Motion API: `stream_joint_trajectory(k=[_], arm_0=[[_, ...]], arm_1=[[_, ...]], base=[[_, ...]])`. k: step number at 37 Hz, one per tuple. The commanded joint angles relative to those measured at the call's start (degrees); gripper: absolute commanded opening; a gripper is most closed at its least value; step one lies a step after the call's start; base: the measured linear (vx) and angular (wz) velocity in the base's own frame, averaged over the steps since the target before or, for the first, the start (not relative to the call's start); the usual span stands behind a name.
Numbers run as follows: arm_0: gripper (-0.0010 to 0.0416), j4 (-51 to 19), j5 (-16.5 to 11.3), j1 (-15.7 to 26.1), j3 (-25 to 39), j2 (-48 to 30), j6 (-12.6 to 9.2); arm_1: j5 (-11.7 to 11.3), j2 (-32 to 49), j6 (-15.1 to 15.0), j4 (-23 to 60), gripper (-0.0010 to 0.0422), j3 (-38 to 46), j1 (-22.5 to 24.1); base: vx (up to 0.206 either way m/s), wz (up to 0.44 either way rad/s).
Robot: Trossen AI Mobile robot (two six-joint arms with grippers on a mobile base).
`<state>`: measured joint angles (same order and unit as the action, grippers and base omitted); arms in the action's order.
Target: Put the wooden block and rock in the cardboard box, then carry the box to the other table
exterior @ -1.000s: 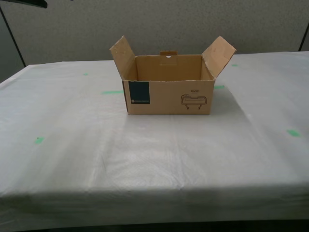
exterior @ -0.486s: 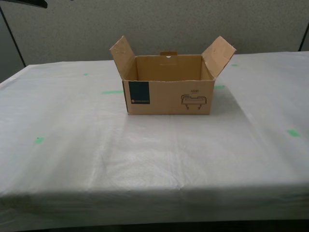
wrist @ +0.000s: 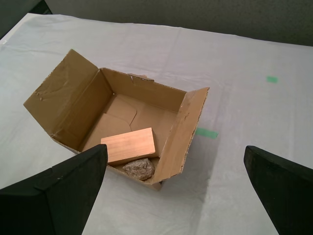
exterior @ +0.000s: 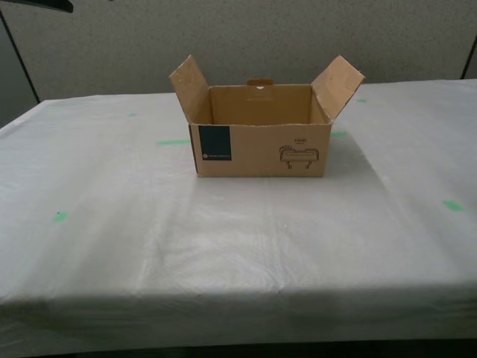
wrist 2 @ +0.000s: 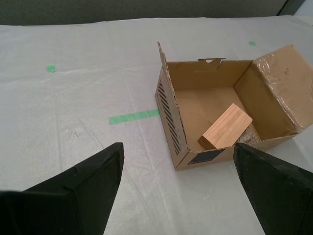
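Note:
The cardboard box (exterior: 261,153) stands with its flaps open on the other table (exterior: 238,246), the one under white cloth. Inside the box (wrist: 63,100), the wooden block (wrist: 128,145) lies flat with the rock (wrist: 139,168) against its side. The second wrist view shows the block (wrist 2: 226,126) leaning near a box wall (wrist 2: 171,115), with a bit of the rock (wrist 2: 249,137) beside it. My first gripper (wrist: 175,148) hangs open above and short of the box, holding nothing. My second gripper (wrist 2: 177,145) is open too, likewise clear of the box. Only a dark gripper tip shows at the top left edge of the exterior view.
Small green tape marks (exterior: 173,142) (exterior: 59,216) (exterior: 452,204) dot the cloth. A grey partition wall (exterior: 298,37) runs behind the table. The table's near edge (exterior: 238,294) crosses the bottom of the exterior view.

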<state>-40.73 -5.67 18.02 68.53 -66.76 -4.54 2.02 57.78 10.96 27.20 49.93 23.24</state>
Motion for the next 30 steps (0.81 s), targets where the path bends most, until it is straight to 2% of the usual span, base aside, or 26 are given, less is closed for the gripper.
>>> stream_joint_trajectory(k=[1,30], arm_0=[[0.0389,0.0,0.22,0.07,0.07,-0.02,0.07],[0.0389,0.02,0.24,0.07,0.07,-0.02,0.07]], arm_1=[[-0.13,0.0,-0.09,-0.15,0.0304,0.0,0.0],[-0.13,0.0,-0.09,-0.15,0.0304,0.0,0.0]], base=[[0.0,0.0],[0.0,0.0]])
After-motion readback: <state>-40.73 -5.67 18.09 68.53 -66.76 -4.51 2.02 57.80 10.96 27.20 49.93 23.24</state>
